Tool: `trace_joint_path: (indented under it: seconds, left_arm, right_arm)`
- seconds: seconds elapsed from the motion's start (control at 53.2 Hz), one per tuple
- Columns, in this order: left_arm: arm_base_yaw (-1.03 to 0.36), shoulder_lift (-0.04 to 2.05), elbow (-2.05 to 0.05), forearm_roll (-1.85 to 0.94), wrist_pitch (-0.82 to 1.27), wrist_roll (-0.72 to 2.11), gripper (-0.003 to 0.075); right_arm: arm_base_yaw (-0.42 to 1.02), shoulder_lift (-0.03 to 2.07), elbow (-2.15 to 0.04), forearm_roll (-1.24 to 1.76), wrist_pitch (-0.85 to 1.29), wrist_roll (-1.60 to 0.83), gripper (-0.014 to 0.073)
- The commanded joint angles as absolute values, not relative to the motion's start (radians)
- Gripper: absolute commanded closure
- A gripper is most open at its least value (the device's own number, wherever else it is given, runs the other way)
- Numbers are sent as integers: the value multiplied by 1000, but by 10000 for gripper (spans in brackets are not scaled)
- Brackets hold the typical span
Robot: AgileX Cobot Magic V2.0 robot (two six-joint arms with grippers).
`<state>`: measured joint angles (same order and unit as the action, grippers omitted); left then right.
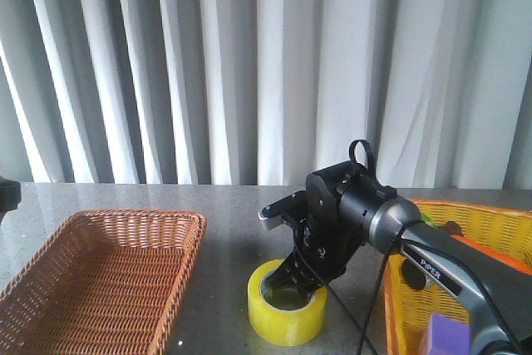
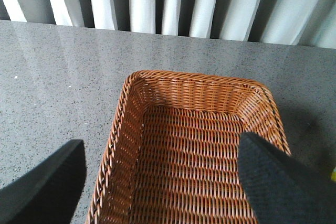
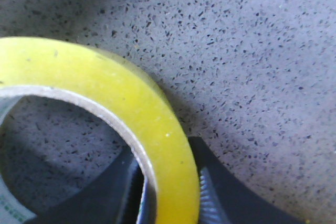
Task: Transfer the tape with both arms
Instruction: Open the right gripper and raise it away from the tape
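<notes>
The tape [image 1: 287, 303], a yellow roll with a white core, lies flat on the grey table between the two baskets. My right gripper [image 1: 301, 276] reaches down onto its far side. In the right wrist view the right gripper [image 3: 164, 153] straddles the roll's wall [image 3: 131, 108], with one finger inside the core and one ribbed pad [image 3: 205, 198] against the yellow outside, closed on it. My left gripper [image 2: 160, 145] is open and empty, hovering above the brown wicker basket [image 2: 194, 77]. Only a black bit of the left arm [image 1: 7, 193] shows in the front view.
The brown wicker basket [image 1: 137, 215] stands at the front left. A yellow basket [image 1: 465, 205] at the front right holds a purple block [image 1: 449, 334] and an orange item [image 1: 499, 257]. A grey curtain hangs behind the table.
</notes>
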<state>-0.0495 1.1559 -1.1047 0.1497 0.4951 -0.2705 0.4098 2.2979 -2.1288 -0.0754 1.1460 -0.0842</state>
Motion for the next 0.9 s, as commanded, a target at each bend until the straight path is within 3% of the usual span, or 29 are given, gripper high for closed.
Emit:
trace_joint_path:
  seconds: [0.0,0.245,0.395,0.696,0.884]
  left_arm:
    - [-54,1138,-1142,146,431,-276,143]
    - [-54,1138,-1142,146,431,-276,143]
    - [-54,1138,-1142,146,431,-276,143]
    - [-54,1138,-1142,146,432,-276,143]
    - [-54,1137,-1142,146,434,-276,143]
  right_arm:
    - [391,2236,-2170,-23,1123,-84,394]
    - [380,2187,-2272,14,1133,-87,97]
    - [380,2112,-2319,0,1104,-87,-11]
    - [366,1915,-2322,-148,1100,-72,31]
    - [256,1793,-2314,-153,1083,-35,113]
